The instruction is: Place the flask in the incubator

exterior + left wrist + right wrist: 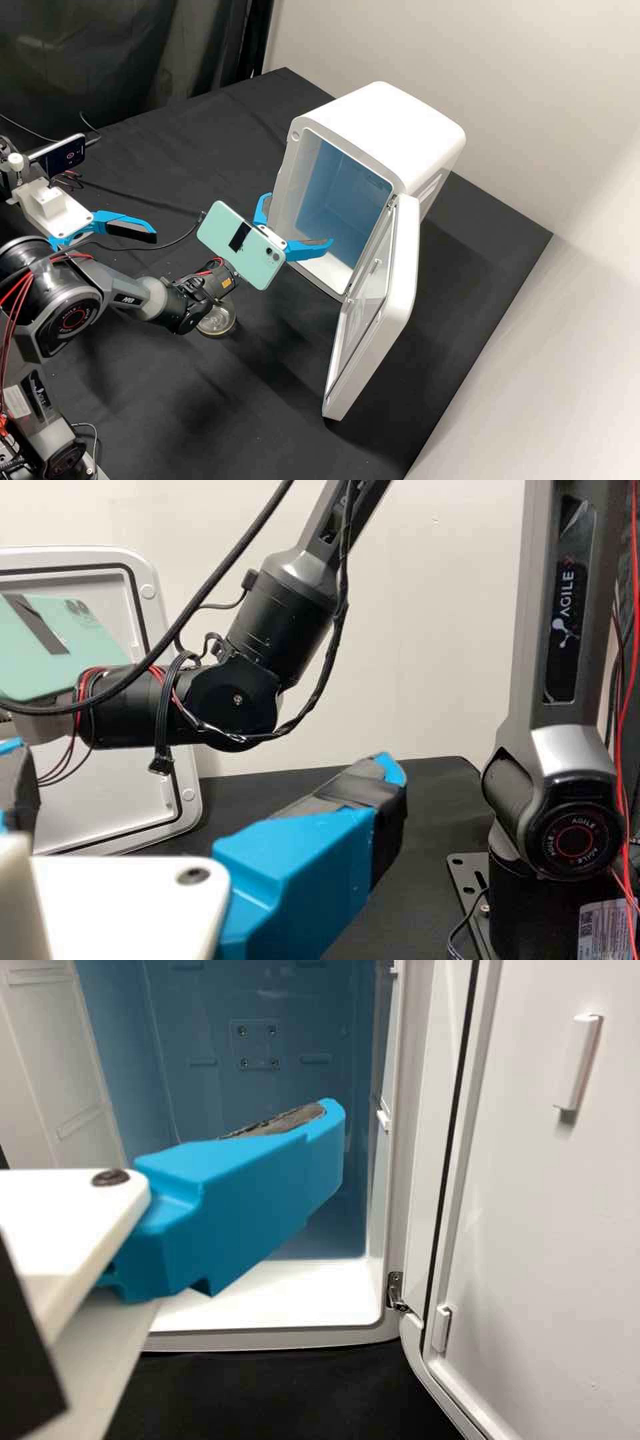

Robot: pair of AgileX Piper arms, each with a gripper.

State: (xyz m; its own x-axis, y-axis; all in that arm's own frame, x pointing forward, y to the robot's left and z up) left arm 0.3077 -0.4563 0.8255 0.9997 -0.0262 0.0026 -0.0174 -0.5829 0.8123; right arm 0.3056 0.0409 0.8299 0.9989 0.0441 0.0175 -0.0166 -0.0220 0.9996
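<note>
High view: my right pincer (291, 228) gapes wide and empty at the incubator (373, 153) mouth. The flask (215, 325) sits on the counter (200, 400) at its 8 o'clock. It looks like glass, so slippery and fragile; I'd grip the neck gently.

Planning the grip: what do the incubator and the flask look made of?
Incubator: likely moulded plastic, with a smooth white satin shell, rounded corners and a pale blue lining. Flask: clear and glossy, so glass or clear plastic; mostly hidden.
</note>
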